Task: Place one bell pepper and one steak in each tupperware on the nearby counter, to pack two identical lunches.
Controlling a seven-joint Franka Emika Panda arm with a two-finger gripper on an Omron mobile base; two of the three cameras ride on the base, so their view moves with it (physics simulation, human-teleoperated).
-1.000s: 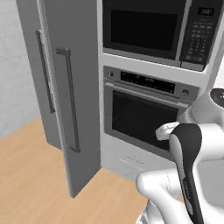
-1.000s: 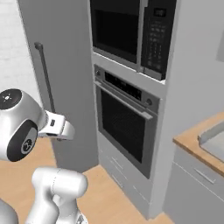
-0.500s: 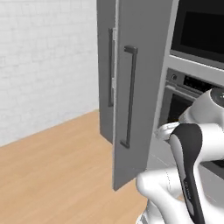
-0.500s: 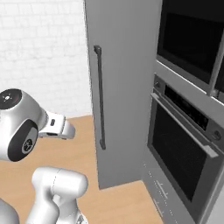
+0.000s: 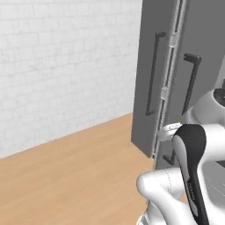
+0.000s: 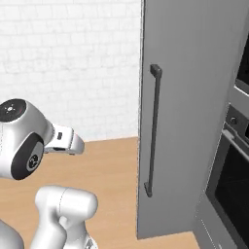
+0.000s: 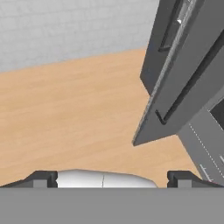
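— Gripper (image 7: 112,178) first: how are the jaws standing?

— Spread wide, nothing sitting between them. In the hand view the two dark fingertips (image 7: 41,178) are poking up at the bottom, far apart, and beyond them bare wood floor (image 7: 74,109) is showing.

— What is lying past that?

— Tall grey doors (image 7: 183,74) with slim dark bar handles (image 6: 152,131) are standing at the right of the hand view, reaching down to the floor. One door is hanging open at an angle in the left base view, its edge facing the arm (image 5: 193,176). A white brick wall (image 5: 66,66) is running behind the floor.

— Anything else by the doors?

— An oven front (image 6: 232,175) with dark glass is peeking in at the right edge of the right base view, just beside the grey door.

— And the peppers, steaks, trays?

— I cannot tell where they are lying; floor, wall, doors and oven are what the cameras are facing.
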